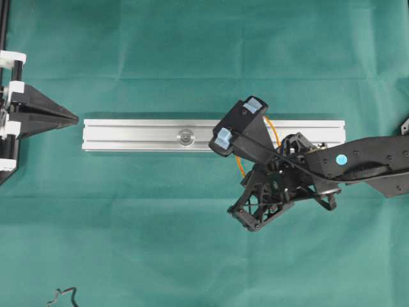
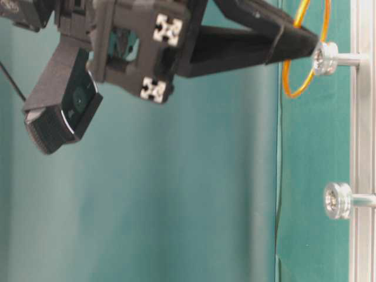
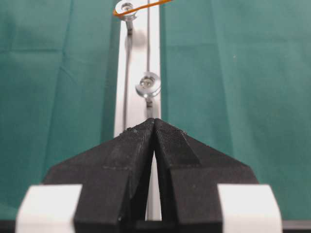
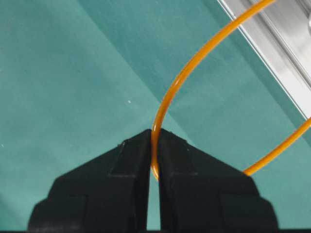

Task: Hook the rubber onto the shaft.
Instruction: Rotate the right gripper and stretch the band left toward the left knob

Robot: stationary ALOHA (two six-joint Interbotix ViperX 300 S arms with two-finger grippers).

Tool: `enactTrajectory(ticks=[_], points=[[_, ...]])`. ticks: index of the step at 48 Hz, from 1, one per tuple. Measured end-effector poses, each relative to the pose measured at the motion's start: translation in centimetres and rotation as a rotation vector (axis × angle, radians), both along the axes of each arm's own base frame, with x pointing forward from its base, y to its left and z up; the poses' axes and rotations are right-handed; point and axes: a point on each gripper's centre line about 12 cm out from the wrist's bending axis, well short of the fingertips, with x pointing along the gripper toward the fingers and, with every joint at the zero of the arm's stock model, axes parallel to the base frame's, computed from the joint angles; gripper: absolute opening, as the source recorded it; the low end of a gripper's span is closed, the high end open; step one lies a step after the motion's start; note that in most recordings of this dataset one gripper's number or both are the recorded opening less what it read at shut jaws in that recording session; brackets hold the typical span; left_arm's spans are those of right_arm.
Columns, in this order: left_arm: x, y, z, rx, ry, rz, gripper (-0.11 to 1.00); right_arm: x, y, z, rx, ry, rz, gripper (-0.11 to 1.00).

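The right tool (image 4: 154, 145) is pinched shut on the rubber (image 4: 175, 87), a light, floppy loop; holding one thin edge suits it.

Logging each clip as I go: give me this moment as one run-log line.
right gripper: shut on thin orange rubber band | band: at far shaft of silver aluminium rail | left gripper: shut, empty

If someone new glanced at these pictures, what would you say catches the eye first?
Probably the orange rubber band, pinched in the right claw, its loop arching over the silver rail by the farther shaft. Next, the second shaft mid-rail, bare, with the left claw shut beyond the rail's end.
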Motion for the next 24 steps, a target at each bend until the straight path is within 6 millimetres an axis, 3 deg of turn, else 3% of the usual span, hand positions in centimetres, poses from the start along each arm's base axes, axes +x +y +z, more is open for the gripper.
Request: enactTrajectory(ticks=[24], points=[[0.0,0.0,0.0,-0.001,0.0,0.001,0.0,3.8,-1.5,0.6,0.009,-0.041,-0.055,0.06]])
